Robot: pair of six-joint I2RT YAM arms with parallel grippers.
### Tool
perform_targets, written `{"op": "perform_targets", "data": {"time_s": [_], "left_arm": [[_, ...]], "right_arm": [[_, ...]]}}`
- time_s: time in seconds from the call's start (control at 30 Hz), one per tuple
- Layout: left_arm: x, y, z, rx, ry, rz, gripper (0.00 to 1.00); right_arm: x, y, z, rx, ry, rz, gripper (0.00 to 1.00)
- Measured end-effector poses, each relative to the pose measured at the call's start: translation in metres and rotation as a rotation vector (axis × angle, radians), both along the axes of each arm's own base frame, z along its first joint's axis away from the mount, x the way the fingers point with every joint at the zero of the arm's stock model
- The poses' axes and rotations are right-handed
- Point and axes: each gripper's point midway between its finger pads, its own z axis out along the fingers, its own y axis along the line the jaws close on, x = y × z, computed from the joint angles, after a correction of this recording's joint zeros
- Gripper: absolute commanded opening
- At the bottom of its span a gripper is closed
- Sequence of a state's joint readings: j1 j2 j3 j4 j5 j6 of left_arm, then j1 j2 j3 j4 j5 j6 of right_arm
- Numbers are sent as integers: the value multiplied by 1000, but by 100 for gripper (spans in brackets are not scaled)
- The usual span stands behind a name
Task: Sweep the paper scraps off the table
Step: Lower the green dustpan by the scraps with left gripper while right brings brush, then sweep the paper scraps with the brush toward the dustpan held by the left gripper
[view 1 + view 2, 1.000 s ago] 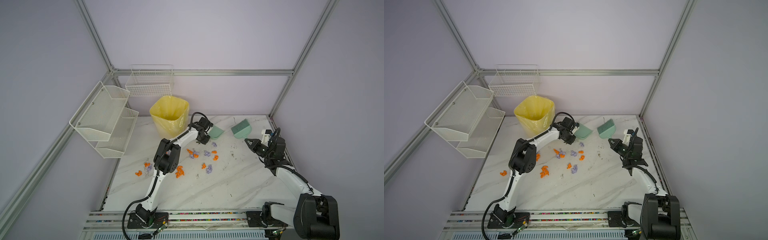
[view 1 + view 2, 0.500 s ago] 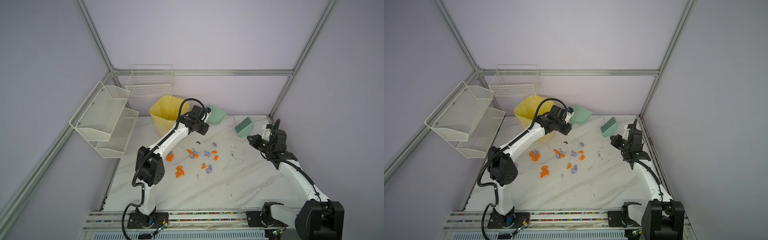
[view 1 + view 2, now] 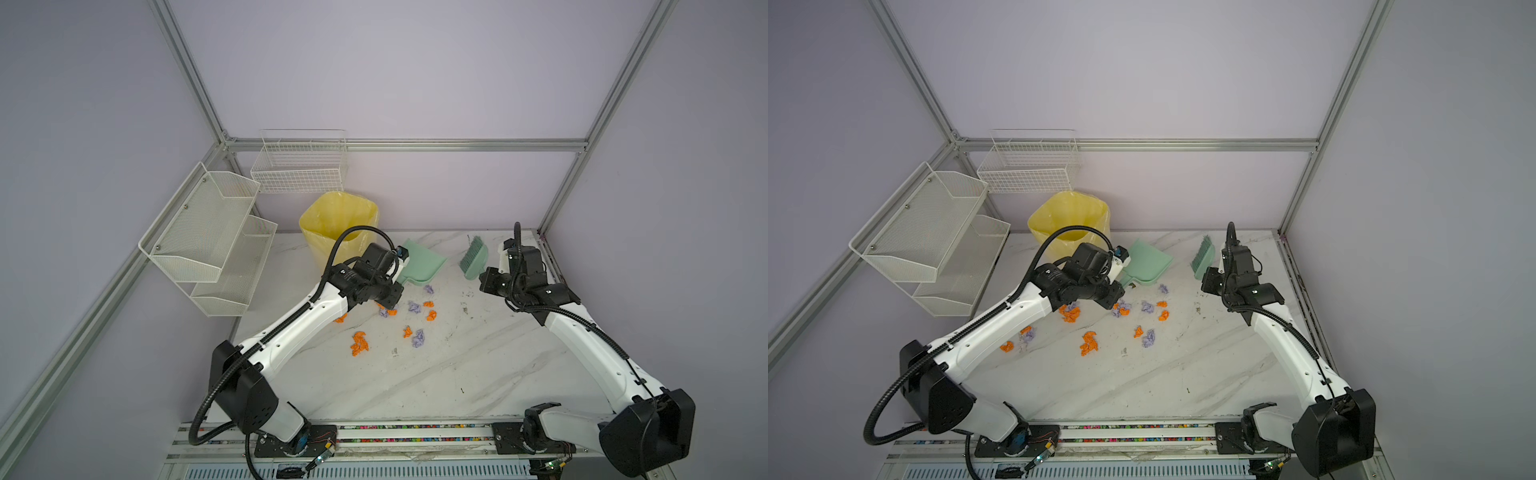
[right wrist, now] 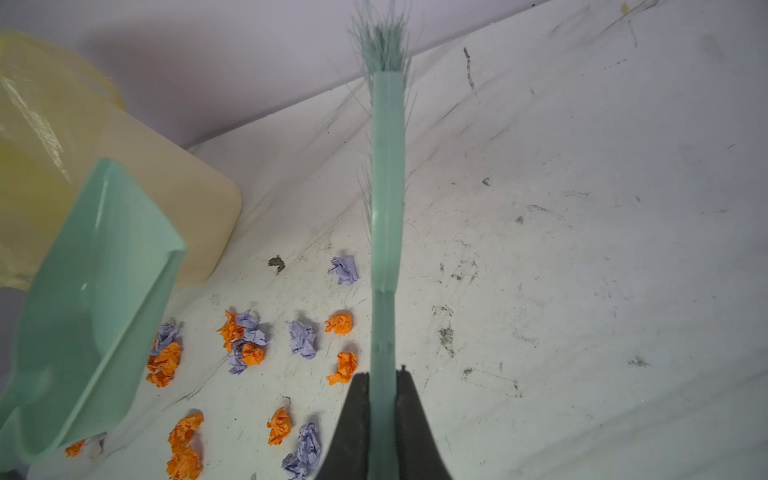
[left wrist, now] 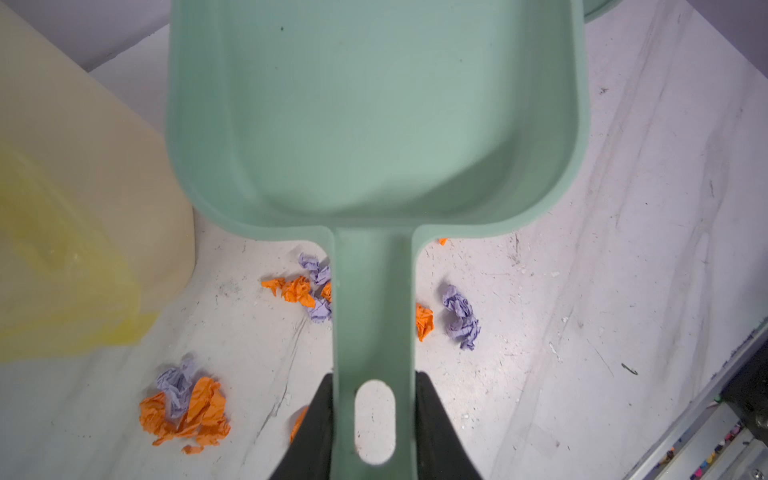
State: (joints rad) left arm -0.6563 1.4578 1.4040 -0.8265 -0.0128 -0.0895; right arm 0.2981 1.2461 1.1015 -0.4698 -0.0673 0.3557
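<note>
Orange and lilac paper scraps (image 3: 415,307) (image 3: 1089,343) lie scattered mid-table (image 3: 478,374); they also show in both wrist views (image 5: 461,316) (image 4: 302,338). My left gripper (image 5: 374,378) is shut on the handle of a mint-green dustpan (image 5: 374,116) (image 3: 422,266) (image 3: 1148,262). The pan is empty and held above the far scraps, beside the bin. My right gripper (image 4: 384,374) (image 3: 484,276) is shut on the handle of a mint-green brush (image 4: 386,187) (image 3: 473,259) (image 3: 1202,259), held off the table to the right of the scraps.
A yellow-lined bin (image 3: 338,224) (image 3: 1069,220) stands at the back left, close behind the dustpan. White mesh shelves (image 3: 208,232) and a wire basket (image 3: 299,166) hang on the left and back walls. Dark scuffs and specks (image 4: 276,262) mark the table.
The dustpan rose well off the table and is now held up beside the bin. The left arm's elbow swung out left and lower. The brush shifted slightly left.
</note>
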Motion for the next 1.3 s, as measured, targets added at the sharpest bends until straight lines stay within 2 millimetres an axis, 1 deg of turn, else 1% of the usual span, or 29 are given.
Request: {"op": "perform_targets", "data": {"time_s": [0.07,0.17,0.23,0.37,0.5,0.63,0.77,0.97,1.07,1.13,1.3], "left_arm": [[-15,9,7,-17,-9,11,0],[-33,22,12,-39,-12,34,0],[-43,26,8,-40,2,45,0],[-62,29,-14,-14,71,59,0],[-79,31,-37,24,135,66,0],[-96,34,-52,63,190,72,0],[-110,37,-57,84,233,76,0],[-132,43,-54,88,276,91,0],[-143,40,-54,75,289,90,0],[-151,38,-59,79,306,89,0],[-173,33,-83,115,370,101,0]], "right_arm": [[1,7,-1,-36,14,11,0],[-3,26,-12,-85,46,49,0],[-9,37,-21,-116,74,78,0],[-22,51,-32,-169,122,123,0],[-27,50,-36,-194,140,125,0],[-30,48,-41,-208,151,130,0],[-34,46,-48,-226,169,142,0],[-38,43,-52,-254,185,161,0],[-39,44,-52,-262,184,174,0],[-40,45,-52,-265,184,181,0],[-44,51,-53,-271,189,204,0]]}}
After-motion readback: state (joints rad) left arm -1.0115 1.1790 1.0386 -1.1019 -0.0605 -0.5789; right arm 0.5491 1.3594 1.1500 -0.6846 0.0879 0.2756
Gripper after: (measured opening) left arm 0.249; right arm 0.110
